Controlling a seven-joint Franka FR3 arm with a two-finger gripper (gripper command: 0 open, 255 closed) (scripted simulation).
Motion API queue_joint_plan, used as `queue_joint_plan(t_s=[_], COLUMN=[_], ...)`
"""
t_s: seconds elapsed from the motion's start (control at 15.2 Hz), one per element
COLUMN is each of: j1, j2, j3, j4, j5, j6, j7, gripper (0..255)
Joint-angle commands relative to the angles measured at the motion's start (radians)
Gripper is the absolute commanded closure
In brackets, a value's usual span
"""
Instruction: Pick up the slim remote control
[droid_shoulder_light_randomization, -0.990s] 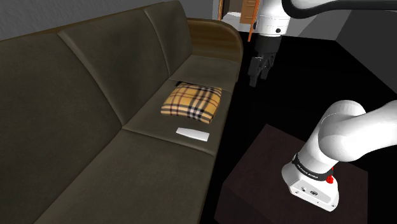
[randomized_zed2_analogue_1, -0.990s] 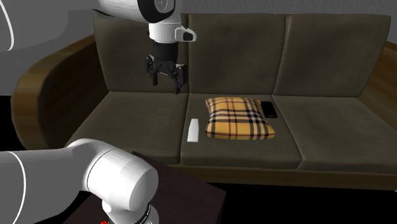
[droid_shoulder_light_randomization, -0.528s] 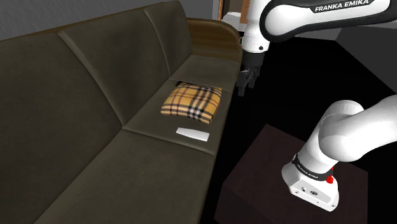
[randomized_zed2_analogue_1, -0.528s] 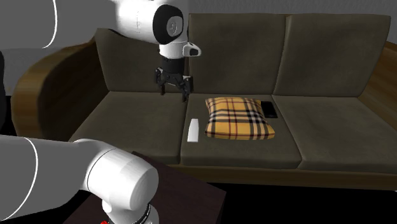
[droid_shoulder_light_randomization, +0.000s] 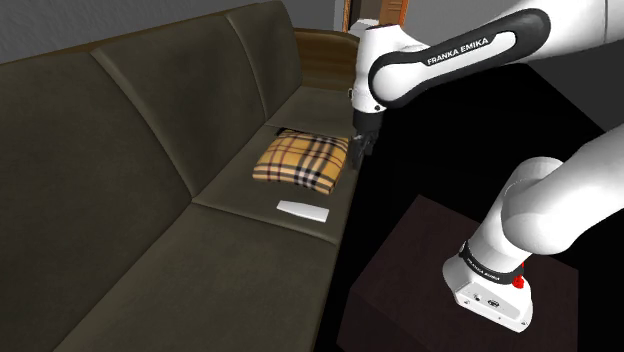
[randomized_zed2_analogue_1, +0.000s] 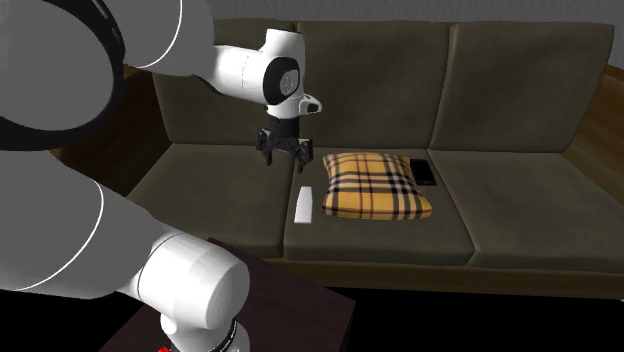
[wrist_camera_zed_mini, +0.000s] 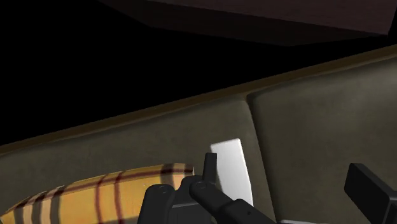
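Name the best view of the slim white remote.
Second exterior view: the slim white rectangular remote lies whole beside the plaid cushion. The shoulder view shows it foreshortened; in the wrist view the hand covers part.

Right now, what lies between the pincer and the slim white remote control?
Nothing: in the second exterior view, only bare sofa seat separates the open pincer from the remote; the plaid pillow lies aside.

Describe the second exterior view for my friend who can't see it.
The robot's black gripper, fingers open, hovers over a dark sofa, near a slim white remote lying on the seat. A plaid cushion lies beside the remote.
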Motion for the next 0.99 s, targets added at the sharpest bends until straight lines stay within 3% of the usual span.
queue_joint_plan(t_s=[0.0, 0.46, 0.92], j1=[0.004, 0.016, 0.027], j2=[0.077, 0.356, 0.642], j3=[0.001, 0.01, 0.018], j4=[0.008, 0.079, 0.218], j5=[-0.004, -0.023, -0.06], j6=[0.074, 0.29, 0.447], j7=[-0.019, -0.07, -0.103], gripper=[0, 0, 0])
